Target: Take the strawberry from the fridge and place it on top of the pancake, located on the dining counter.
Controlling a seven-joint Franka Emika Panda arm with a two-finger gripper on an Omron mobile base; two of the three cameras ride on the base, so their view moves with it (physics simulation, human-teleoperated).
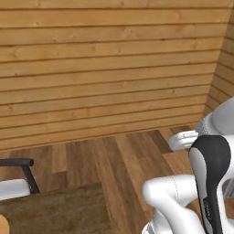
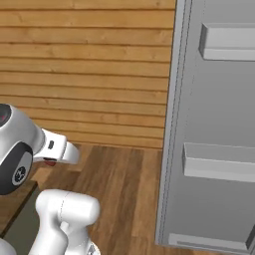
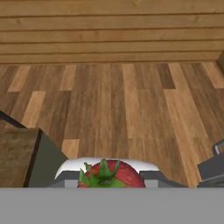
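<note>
A red strawberry (image 3: pixel 117 174) with green leaves sits between my fingertips, and my gripper (image 3: pixel 109 180) is shut on it. From the right base view the strawberry (image 2: pixel 50 162) shows as a small red spot under the white hand, above the wooden floor. The fridge (image 2: pixel 214 124) stands at the right, its grey door panel carrying pale shelf bins. A corner of the dining counter (image 3: pixel 17 157) with its dark brown top lies below and to the left of the hand; the dining counter (image 1: pixel 59 210) also crosses the lower left of the left base view. I cannot make out the pancake.
A chair (image 1: pixel 16 176) with a black armrest and white seat stands beside the counter at the left. A tan rounded edge (image 1: pixel 2 225) pokes in at the lower left corner. Plank wall (image 1: pixel 105 68) closes off the back; wooden floor (image 3: pixel 131 105) lies ahead.
</note>
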